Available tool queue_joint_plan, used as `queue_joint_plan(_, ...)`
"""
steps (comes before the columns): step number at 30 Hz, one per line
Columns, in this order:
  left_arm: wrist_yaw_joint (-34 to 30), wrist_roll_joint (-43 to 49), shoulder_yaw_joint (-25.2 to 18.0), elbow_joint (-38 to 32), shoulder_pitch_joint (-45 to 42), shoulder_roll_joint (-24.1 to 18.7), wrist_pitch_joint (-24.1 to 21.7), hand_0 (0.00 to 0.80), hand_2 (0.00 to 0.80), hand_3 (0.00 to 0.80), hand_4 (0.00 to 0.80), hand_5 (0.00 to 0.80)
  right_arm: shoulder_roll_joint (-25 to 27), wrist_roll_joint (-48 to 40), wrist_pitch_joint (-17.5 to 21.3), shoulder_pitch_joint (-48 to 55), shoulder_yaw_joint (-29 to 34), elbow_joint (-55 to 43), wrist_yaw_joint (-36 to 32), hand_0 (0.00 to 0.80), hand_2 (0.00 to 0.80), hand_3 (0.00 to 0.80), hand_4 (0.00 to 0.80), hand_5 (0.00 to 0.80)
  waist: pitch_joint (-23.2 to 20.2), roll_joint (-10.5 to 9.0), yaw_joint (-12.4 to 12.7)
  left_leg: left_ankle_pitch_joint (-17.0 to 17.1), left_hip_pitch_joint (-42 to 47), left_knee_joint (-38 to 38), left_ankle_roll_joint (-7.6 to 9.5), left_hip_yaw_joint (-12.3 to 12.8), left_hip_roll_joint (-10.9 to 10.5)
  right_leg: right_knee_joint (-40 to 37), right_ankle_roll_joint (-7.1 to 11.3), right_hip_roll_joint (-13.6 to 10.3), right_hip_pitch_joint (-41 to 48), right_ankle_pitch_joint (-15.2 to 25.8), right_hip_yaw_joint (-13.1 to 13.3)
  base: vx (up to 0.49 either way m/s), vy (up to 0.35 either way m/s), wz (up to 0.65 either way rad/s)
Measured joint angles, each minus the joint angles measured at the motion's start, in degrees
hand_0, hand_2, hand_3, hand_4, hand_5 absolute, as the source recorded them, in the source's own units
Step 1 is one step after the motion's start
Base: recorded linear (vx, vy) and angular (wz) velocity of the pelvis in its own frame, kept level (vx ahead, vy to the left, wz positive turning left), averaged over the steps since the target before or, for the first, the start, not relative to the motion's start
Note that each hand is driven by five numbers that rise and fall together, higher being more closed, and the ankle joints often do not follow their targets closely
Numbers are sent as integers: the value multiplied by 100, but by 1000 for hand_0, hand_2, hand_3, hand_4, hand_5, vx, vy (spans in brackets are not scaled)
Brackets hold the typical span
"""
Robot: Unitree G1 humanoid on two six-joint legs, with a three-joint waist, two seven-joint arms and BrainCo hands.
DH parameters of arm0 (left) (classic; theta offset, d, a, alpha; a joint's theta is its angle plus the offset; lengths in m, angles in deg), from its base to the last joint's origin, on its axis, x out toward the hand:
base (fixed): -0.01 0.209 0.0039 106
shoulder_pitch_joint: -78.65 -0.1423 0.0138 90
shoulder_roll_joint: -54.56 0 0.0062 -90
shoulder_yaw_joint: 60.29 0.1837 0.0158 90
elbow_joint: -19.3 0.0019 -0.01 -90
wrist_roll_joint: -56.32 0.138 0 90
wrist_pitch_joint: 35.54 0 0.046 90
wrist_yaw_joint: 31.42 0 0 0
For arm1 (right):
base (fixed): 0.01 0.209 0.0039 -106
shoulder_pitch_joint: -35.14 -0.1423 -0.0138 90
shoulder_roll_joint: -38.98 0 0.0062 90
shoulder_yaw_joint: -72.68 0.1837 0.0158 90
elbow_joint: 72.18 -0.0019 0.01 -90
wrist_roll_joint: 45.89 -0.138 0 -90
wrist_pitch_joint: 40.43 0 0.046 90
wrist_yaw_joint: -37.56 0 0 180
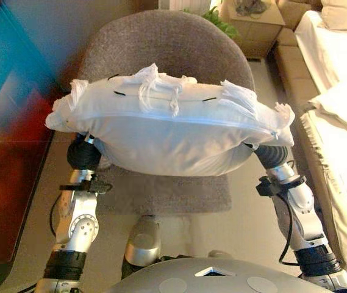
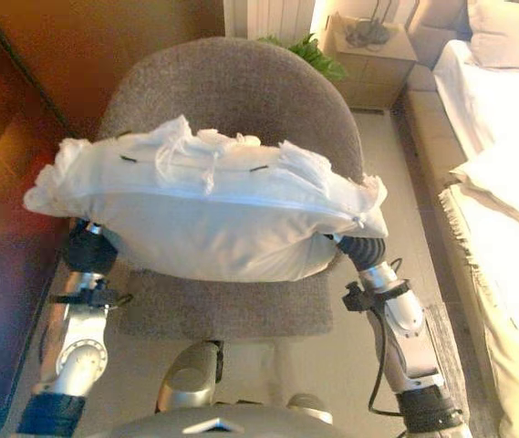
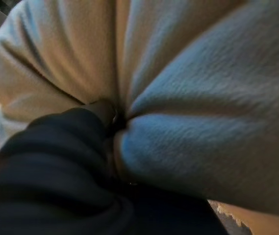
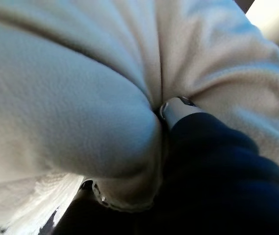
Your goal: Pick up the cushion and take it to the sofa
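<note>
A white cushion [image 1: 167, 131] with fringed edges is held up between my two hands, above the seat of a grey armchair [image 1: 167, 43]. My left hand [image 3: 100, 110] presses into the cushion's left underside, and its dark cover shows below the cushion in the left eye view [image 1: 83, 152]. My right hand [image 4: 178, 108] presses into the right underside, with its cover showing at the cushion's right end [image 1: 271, 152]. The fingers of both hands are buried in the cloth. The light bed [image 1: 338, 122] runs along the right side.
A dark red-brown cabinet [image 1: 8, 152] stands close on the left. A wooden side table [image 1: 255, 24] and a green plant [image 1: 219, 21] are behind the armchair. A strip of floor [image 1: 258, 207] lies between the armchair and the bed.
</note>
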Motion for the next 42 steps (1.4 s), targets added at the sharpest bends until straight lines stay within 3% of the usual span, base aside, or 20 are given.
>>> queue_joint_plan(2,0,2,4,0,59,140,0,800,800,800,800,800,19,111,4,-62,-24,15,222,800,800,800,800,800,-53,141,-50,27,129,-296,-3,-80,98,-639,-97,229,-469,-4,-144,186,-27,5)
queue_joint_plan(3,2,5,23,10,59,202,12,800,800,800,800,800,23,176,5,-71,-30,46,344,800,800,800,800,800,-62,246,-175,104,169,-430,-34,-285,144,-1058,-185,387,-634,120,-141,162,-53,38)
queue_joint_plan(4,4,12,47,11,70,245,47,800,800,800,800,800,61,192,5,-82,-32,96,465,800,800,800,800,800,-79,299,-354,180,170,-533,-83,-475,156,-1464,-220,476,-832,336,-126,167,-66,73)
queue_joint_plan(6,41,59,203,24,102,212,151,800,800,800,800,800,120,191,82,-102,-21,296,661,800,800,800,800,800,-115,248,-608,250,182,-646,-192,-815,79,-2196,-286,530,-915,1229,46,193,-63,99)
queue_joint_plan(7,63,81,307,45,77,247,229,800,800,800,800,800,161,186,108,-105,-2,449,760,800,800,800,800,800,-152,262,-651,262,257,-726,-214,-925,69,-2219,-446,565,-815,1403,10,174,-41,73)
queue_joint_plan(10,175,293,524,47,-74,273,373,800,800,800,800,800,345,185,98,-265,83,717,930,800,800,800,800,800,-274,444,-591,268,392,-883,-216,-912,299,-2508,-596,816,-556,1418,-140,185,-43,24)
queue_joint_plan(14,505,565,554,57,-32,342,444,800,800,800,800,800,423,184,-12,-610,48,880,1023,800,800,800,800,800,-392,557,-572,322,602,-1071,-317,-858,359,-2885,-627,897,-257,1517,-169,183,-43,3)
queue_joint_plan(16,709,785,579,129,90,404,542,800,800,800,800,800,412,174,-102,-831,6,1135,1126,800,800,800,800,800,-499,605,-610,364,677,-1176,-497,-762,356,-2898,-627,898,-218,1523,-169,155,-35,0)
queue_joint_plan(21,1287,1184,794,1072,944,471,742,800,800,800,800,800,301,158,-590,-1427,-154,2089,1333,800,800,800,800,800,-628,528,-646,379,687,-1210,-459,-585,257,-2898,-555,781,-219,1509,-151,139,-20,2)
queue_joint_plan(28,1558,1467,803,1348,1018,580,770,800,800,800,800,800,-12,188,-959,-1477,-220,2508,1451,800,800,800,800,800,-637,520,-657,389,680,-1214,-427,-418,239,-2898,-537,744,-222,1497,-145,105,0,0)
queue_joint_plan(33,1891,1646,872,2062,1209,745,958,800,800,800,800,800,-61,182,-1308,-1534,-410,2919,1488,800,800,800,800,800,-651,518,-685,405,677,-1212,-412,-393,235,-2895,-529,739,-237,1507,-128,-7,5,-1)
queue_joint_plan(39,2647,1637,1311,3620,2571,879,1009,800,800,800,800,800,-115,-230,-1589,-2998,-1047,4583,2131,800,800,800,800,800,-631,548,-781,723,-350,-1204,-384,-362,258,-2894,-545,765,-1296,1818,-76,-286,-32,-7)
queue_joint_plan(42,2801,1634,1310,3725,2721,928,1038,800,800,800,800,800,-138,-314,-1589,-3092,-1098,4628,2211,800,800,800,800,800,-444,540,-790,744,-375,-1205,-372,-356,221,-2897,-540,737,-1319,1855,-43,1,-2,-1)
